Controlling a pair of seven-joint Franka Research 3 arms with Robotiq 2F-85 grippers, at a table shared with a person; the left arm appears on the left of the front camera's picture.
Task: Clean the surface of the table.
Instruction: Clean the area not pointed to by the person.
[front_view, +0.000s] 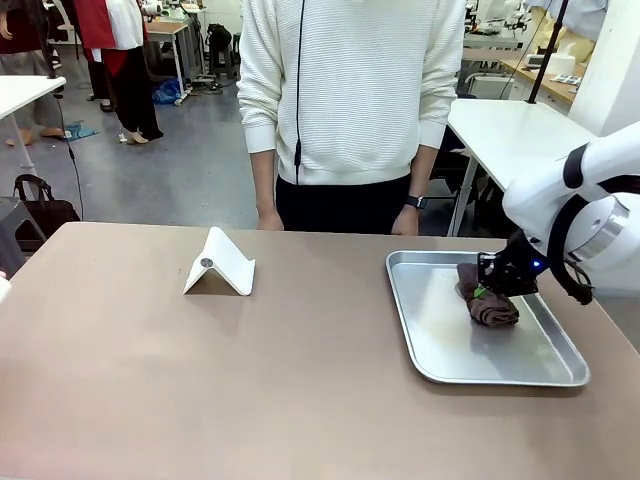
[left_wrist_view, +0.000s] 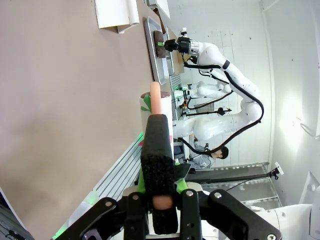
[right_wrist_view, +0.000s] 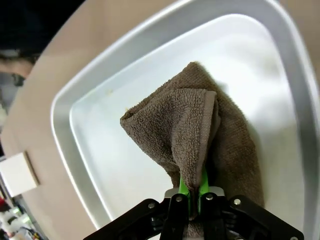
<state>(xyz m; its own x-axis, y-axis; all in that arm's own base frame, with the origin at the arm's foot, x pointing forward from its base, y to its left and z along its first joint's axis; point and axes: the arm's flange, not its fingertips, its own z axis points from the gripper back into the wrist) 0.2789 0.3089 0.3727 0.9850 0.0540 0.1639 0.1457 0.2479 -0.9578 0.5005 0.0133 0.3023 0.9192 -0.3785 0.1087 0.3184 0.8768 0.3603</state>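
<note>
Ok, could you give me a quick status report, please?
Right hand shut on brown cloth in metal tray. Left hand shut on black foam-like object. Table: white stand and tray on it, person at far edge.

White right arm (front_view: 565, 190) — black joint bands; black tool (front_view: 487, 290), green pads (right_wrist_view: 184, 190).

The right gripper (right_wrist_view: 193, 192) pinches a brown cloth (right_wrist_view: 200, 130) whose folds bury its fingertips, with slivers of green pad peeking out. The tray (right_wrist_view: 62, 107) runs off the wrist picture's right and bottom edges. A black block fills the left gripper (left_wrist_view: 159, 200) — what it is, I cannot tell. The person (front_view: 345, 100) is cut off above the shoulders.
</note>
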